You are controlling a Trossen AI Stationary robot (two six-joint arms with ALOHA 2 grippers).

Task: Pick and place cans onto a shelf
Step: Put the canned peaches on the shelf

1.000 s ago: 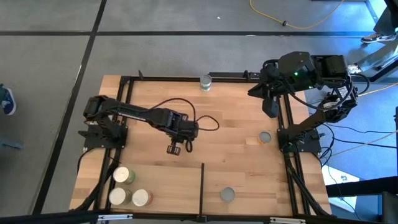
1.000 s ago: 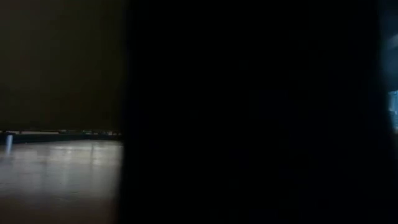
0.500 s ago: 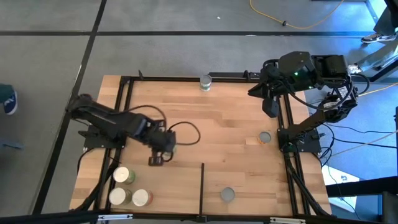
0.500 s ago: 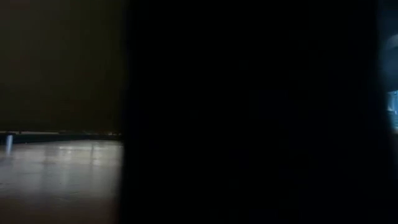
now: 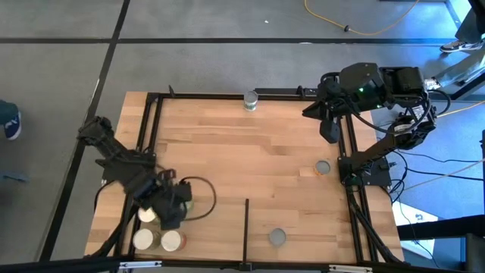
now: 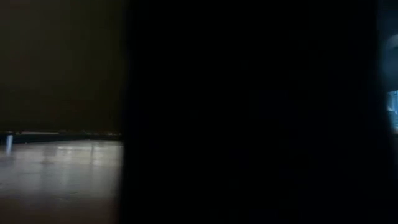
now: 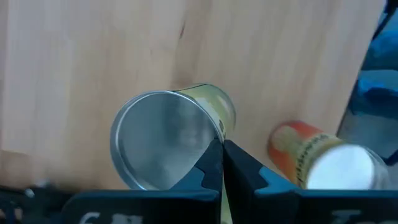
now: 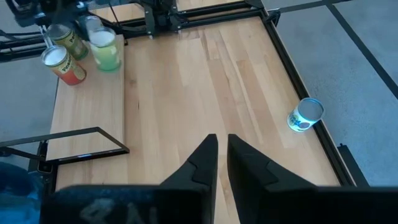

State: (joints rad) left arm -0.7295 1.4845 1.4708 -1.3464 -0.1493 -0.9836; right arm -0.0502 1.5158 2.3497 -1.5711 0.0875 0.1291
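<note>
Grey floor with a yellow cable surrounds the wood shelf (image 5: 227,152) in its black frame, and the planks look smooth enough for a can to slide. Left gripper (image 7: 222,163) hovers over three cans (image 5: 155,235) in the near-left corner with fingers pressed together on the rim of an open can, holding it; right gripper (image 8: 222,155) waits raised at the far right, nearly closed, empty. Cans look light, stiff and slick, so I'd grip across the sides
</note>
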